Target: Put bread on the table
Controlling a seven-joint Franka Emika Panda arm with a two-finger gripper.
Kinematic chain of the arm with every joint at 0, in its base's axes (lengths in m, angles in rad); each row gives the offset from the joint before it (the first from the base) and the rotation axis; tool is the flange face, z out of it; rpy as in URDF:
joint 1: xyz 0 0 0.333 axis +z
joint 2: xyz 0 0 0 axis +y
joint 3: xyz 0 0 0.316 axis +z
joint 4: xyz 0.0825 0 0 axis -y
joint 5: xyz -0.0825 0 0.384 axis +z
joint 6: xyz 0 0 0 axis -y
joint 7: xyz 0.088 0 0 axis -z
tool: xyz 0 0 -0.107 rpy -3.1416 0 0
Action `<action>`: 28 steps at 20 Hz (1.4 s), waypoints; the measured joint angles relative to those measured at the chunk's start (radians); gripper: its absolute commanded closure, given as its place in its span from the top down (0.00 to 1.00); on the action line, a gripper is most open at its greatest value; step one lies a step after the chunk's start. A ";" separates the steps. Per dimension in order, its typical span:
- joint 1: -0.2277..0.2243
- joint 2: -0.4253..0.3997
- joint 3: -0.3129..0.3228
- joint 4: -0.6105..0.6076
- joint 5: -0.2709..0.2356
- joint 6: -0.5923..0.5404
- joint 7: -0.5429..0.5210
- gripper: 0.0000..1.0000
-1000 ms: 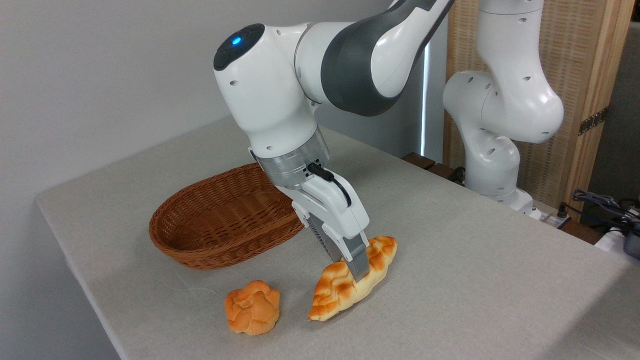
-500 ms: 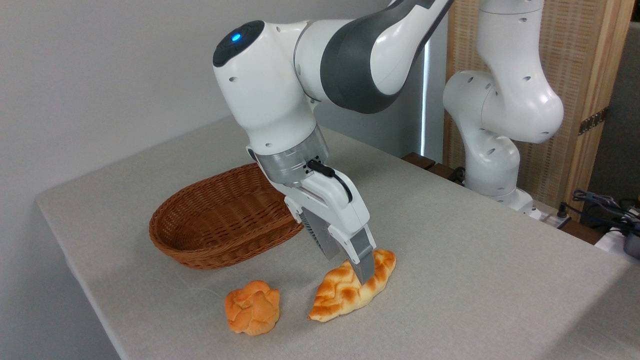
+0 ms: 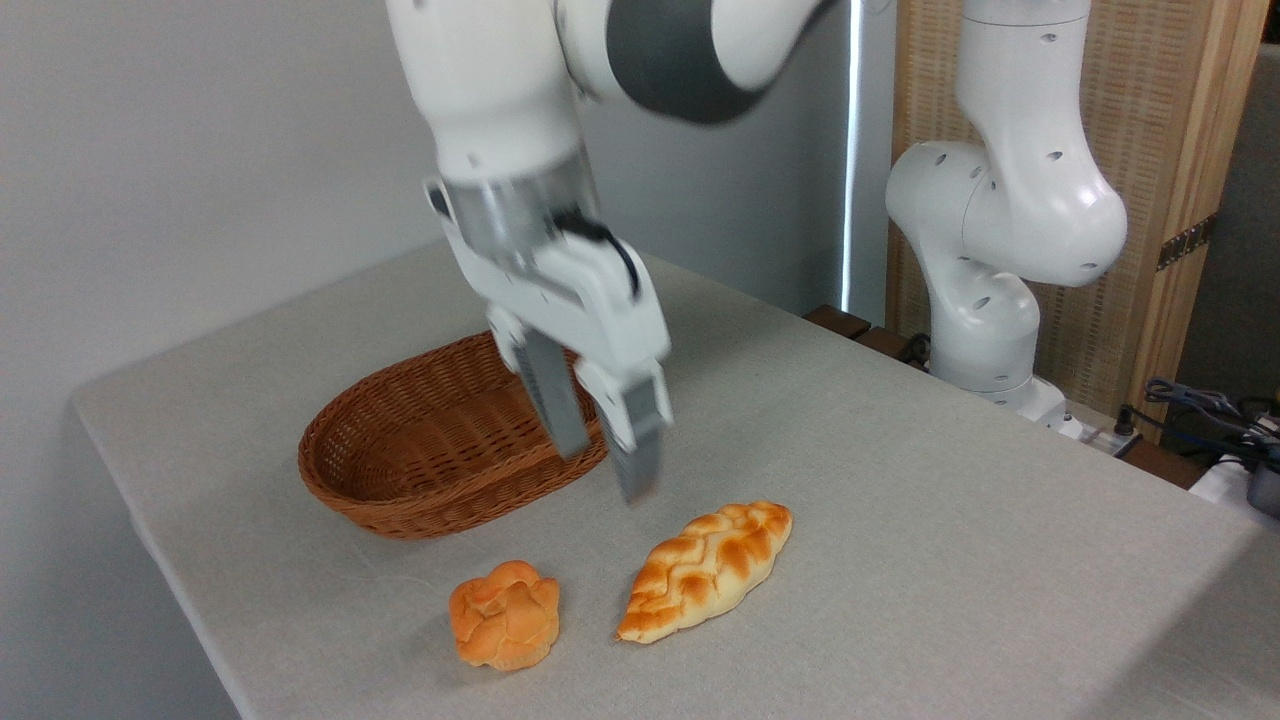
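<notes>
The claw (image 3: 598, 462) hangs in the air with its two fingers apart and nothing between them, blurred by motion. The bread (image 3: 706, 569) lies flat on the tabletop (image 3: 950, 560), below the claw and a little to its right, well clear of the fingertips. Its long axis runs diagonally, from the near-left pointed end up to the far-right one. The wicker basket (image 3: 440, 450) sits behind the claw, and a small round bun (image 3: 505, 613) lies below-left of it. By this layout the placing looks done.

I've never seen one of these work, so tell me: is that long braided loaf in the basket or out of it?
Out. The loaf lies flat on the table, in front of the basket.
</notes>
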 measured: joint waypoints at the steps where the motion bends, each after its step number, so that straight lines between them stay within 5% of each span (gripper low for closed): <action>1: 0.013 -0.005 -0.032 0.022 -0.018 -0.013 -0.013 1.00; 7: 0.048 -0.009 -0.128 0.147 -0.082 -0.078 -0.115 1.00; 11: 0.061 0.013 -0.097 0.193 -0.134 -0.082 -0.113 1.00; 20: 0.002 0.031 -0.007 0.228 -0.142 -0.113 -0.073 1.00; 28: -0.016 0.047 -0.009 0.285 -0.140 -0.156 -0.073 1.00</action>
